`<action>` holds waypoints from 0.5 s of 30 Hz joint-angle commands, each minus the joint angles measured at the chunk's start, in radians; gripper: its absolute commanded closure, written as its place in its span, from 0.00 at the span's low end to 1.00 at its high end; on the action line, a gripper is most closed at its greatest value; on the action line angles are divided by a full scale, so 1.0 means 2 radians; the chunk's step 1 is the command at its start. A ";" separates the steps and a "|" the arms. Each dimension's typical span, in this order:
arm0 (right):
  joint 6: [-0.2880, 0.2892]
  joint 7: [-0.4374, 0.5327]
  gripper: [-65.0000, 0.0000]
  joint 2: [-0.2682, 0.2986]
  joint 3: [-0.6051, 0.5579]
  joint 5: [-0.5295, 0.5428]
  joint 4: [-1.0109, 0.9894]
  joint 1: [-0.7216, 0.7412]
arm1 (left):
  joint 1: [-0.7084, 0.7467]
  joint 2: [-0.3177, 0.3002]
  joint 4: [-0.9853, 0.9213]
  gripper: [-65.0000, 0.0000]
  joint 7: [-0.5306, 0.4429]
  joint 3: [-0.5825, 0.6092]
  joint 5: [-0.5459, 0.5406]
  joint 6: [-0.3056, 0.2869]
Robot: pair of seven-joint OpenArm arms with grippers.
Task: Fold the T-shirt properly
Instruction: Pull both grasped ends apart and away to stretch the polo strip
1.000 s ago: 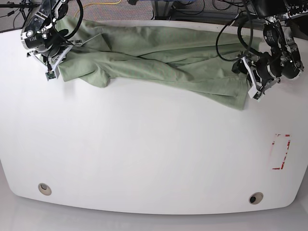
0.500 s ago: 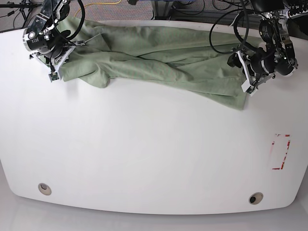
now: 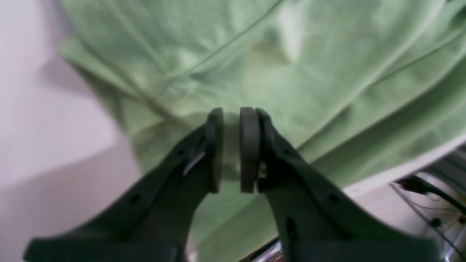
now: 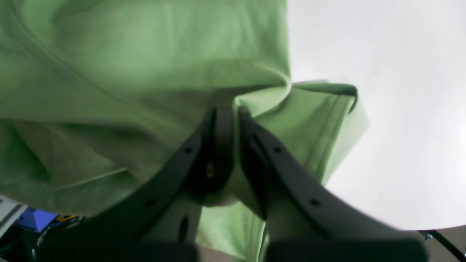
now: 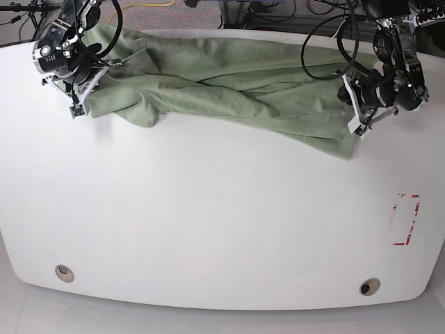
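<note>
Green shirt (image 5: 208, 90) lay in a long rumpled band along the far side of the white worktop (image 5: 208, 209). Right fingers (image 4: 233, 120) were closed, pinching a raised fold of the shirt near one end. Left fingers (image 3: 232, 116) stood over the other end, a narrow gap between the tips; could not tell whether they touched cloth

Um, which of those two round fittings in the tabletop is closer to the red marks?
The round fitting on the base view's right, just below the red marks; the other sits far across, at that view's left.
</note>
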 commanded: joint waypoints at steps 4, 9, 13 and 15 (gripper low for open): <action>-0.001 0.005 1.00 0.006 0.003 0.001 0.008 -0.003 | -0.005 -0.005 0.008 0.90 -0.003 -0.003 0.042 0.000; -0.001 0.003 1.00 0.006 0.021 0.001 0.011 -0.019 | -0.002 -0.005 0.008 0.89 -0.003 -0.003 0.065 0.000; -0.001 0.003 1.00 0.006 0.029 0.001 0.009 -0.025 | -0.001 -0.005 0.007 0.89 -0.003 -0.003 0.088 0.000; -0.001 0.003 1.00 0.006 0.035 0.001 0.008 -0.031 | -0.001 -0.005 0.003 0.89 -0.003 -0.002 0.100 0.000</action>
